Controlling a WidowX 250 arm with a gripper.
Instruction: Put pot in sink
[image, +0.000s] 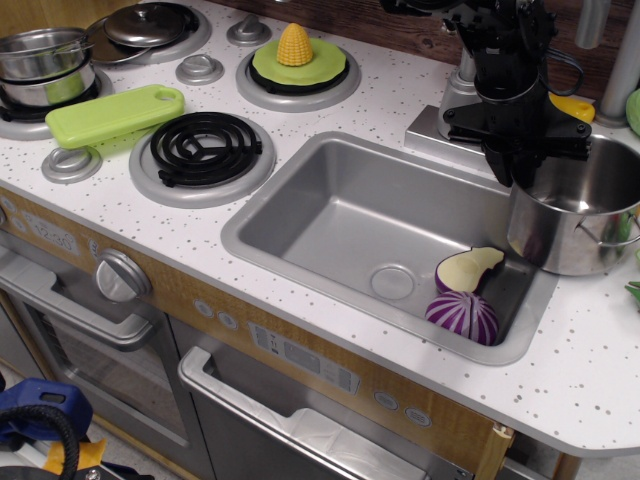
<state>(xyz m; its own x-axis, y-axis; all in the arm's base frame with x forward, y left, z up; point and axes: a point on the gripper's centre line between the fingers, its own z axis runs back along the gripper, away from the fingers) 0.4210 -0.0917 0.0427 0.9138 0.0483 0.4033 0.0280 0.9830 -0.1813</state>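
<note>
The large shiny steel pot (585, 220) stands on the white counter at the right, just beyond the right rim of the grey sink (340, 215). It leans slightly. My black gripper (518, 170) comes down from above onto the pot's left rim, at the sink's back right corner. Its fingers are drawn together on that rim, one outside the wall and one inside. The pot's bottom partly hides the sink edge.
A cut eggplant piece (468, 268) and a purple onion half (462, 316) lie in the sink's right front corner beside the drain (392, 282). The faucet base (445, 125) stands behind the sink. To the left are a black coil burner (205, 148), corn (295, 45), a green board (115, 113) and a small pot (45, 65).
</note>
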